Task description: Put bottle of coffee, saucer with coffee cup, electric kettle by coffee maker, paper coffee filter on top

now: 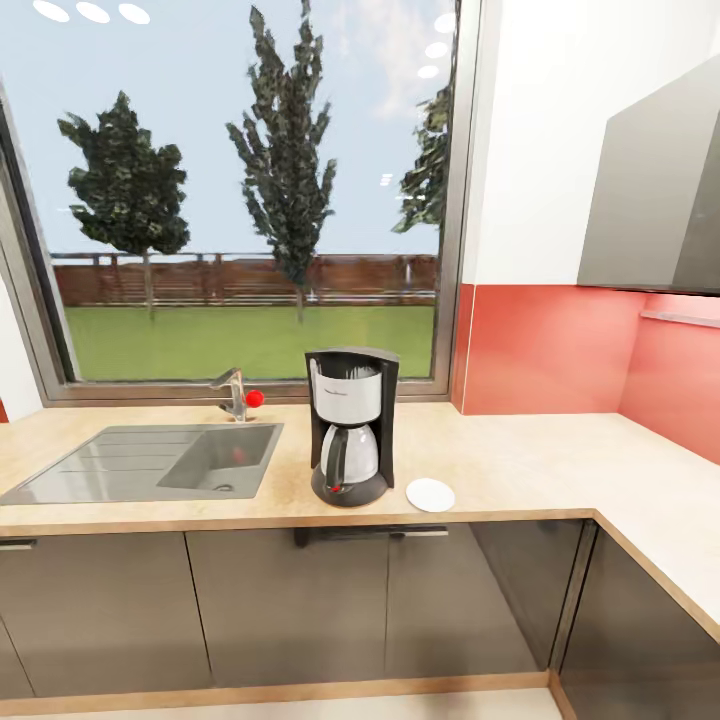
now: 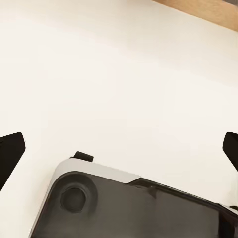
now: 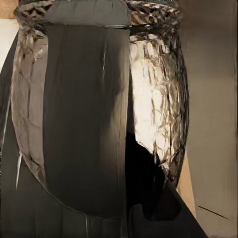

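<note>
L wrist view: two dark fingers sit at opposite edges of the picture, wide apart, nothing between them but pale floor; below them a grey and black part of the robot's base; a strip of wood-tone trim crosses the far corner; R wrist view: the electric kettle is seen very close, dark glossy translucent body w/ a broad black handle down its front and a patterned rim; the right fingers themselves can't be made out, so can't tell if they're apart or clamped on it; head view: the coffee maker stands upright on the beige desk, near the front edge, red switch at its base; the saucer lies flat just beside it on the robot's right, not touching; a grey sink w/ a tap is set into the desk on the left; big window behind w/ trees and lawn; red backsplash and grey wall cabinet at right; grey cabinets under the desk
</note>
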### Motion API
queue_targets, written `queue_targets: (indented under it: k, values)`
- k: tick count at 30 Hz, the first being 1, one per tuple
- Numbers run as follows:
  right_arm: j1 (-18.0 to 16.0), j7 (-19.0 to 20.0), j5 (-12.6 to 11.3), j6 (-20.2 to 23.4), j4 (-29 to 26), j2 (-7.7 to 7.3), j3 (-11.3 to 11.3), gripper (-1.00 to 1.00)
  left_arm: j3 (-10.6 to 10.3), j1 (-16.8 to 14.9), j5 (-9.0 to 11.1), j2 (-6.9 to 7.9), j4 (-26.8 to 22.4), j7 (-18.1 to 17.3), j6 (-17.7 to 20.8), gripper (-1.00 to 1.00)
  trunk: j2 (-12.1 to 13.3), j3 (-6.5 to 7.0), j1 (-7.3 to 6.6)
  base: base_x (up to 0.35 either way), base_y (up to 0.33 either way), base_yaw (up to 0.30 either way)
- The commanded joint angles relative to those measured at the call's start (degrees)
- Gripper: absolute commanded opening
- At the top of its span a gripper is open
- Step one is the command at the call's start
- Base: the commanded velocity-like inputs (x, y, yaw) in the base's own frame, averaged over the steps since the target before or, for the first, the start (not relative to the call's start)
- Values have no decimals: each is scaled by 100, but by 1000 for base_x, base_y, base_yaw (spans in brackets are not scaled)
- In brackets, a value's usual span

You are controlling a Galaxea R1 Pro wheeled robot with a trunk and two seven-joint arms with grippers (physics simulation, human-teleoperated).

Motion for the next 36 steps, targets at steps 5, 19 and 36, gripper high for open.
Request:
queue_targets:
  k: [5, 19, 36]
  values:
    - [-4, -220, 69, 26, -466, 219, 5, -100, -81, 0, 17, -4, -6, -20, -7, 100, -7, -9, 1, 0, 0, 0]
    - [-4, -356, 86, 1061, -3143, 315, 16, -100, -94, 0, 29, -5, 19, -22, 96, 100, -7, -9, 1, 0, 0, 0]
    - [528, 1822, 48, 4112, -6607, 250, 7, -100, -109, 0, -14, -9, 12, -73, 334, 100, -7, -9, 1, 0, 0, 0]
